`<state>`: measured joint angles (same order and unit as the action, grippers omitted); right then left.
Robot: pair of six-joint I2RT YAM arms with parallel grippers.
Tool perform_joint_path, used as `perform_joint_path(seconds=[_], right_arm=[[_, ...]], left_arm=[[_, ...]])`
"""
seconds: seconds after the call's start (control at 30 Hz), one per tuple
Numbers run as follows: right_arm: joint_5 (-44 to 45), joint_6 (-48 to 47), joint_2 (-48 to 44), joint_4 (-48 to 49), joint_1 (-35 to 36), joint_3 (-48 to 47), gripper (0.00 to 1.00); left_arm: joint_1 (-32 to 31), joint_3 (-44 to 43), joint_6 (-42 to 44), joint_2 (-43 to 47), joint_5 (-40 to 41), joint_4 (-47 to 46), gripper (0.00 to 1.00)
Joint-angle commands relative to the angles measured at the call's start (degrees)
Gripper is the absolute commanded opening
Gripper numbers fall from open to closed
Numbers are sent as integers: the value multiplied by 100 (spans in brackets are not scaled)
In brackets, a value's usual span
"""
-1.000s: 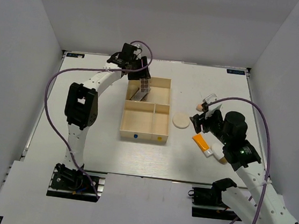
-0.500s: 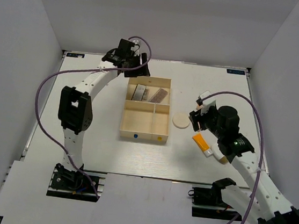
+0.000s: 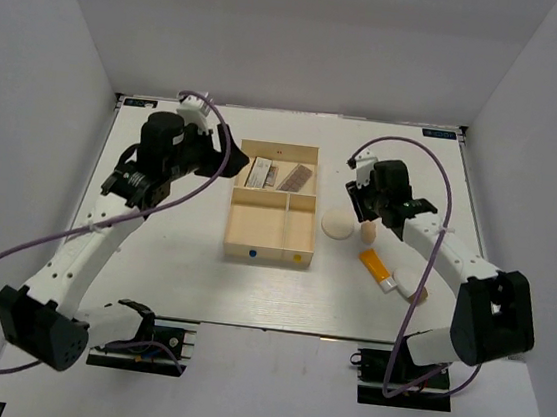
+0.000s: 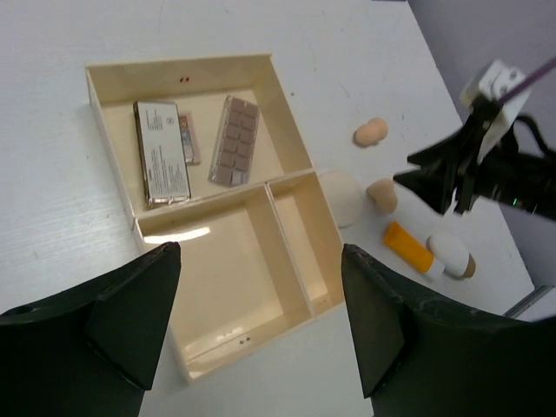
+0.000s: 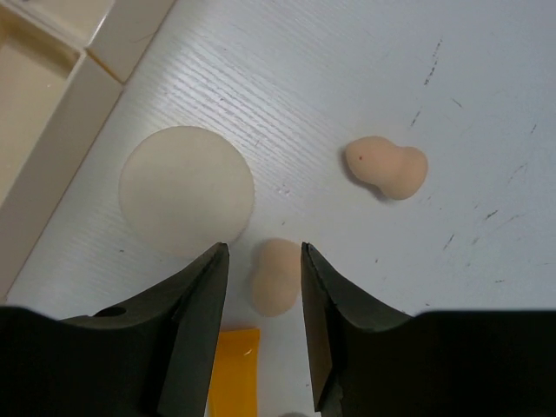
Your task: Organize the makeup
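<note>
Fingers (image 5: 195,321) of the right gripper (image 5: 262,254) stood apart, held above the table short of one peach sponge (image 5: 276,278), wrist pitched down beside the round pad (image 5: 187,191); open table (image 5: 347,69) lay toward the second sponge (image 5: 387,167). Wide apart and empty, the left gripper (image 4: 261,261) hung above the tray (image 4: 217,278), whose far compartment held the labelled palette (image 4: 161,152) and brown-pan palette (image 4: 234,141).
</note>
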<state>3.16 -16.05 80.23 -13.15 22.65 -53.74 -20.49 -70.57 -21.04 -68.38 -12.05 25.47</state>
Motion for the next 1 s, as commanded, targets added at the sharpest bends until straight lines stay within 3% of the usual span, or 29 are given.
perform_joint_path(seconds=[0.0,0.27,0.77,0.97], right_arm=[[150,199,299,-345,-138,-558,46],[291,269,722,-311,-376,-392,55],[-114,199,1285,-935,-631,-594,54],[-263,155,1470,-1093,-710,-656,49]], left_arm=[[-34,665,109,447,1,-428,84],[-210,1642,153,1617,247,-789,84],[-262,1906,109,1916,-174,-825,86],[-262,1906,117,1872,-192,-833,87]])
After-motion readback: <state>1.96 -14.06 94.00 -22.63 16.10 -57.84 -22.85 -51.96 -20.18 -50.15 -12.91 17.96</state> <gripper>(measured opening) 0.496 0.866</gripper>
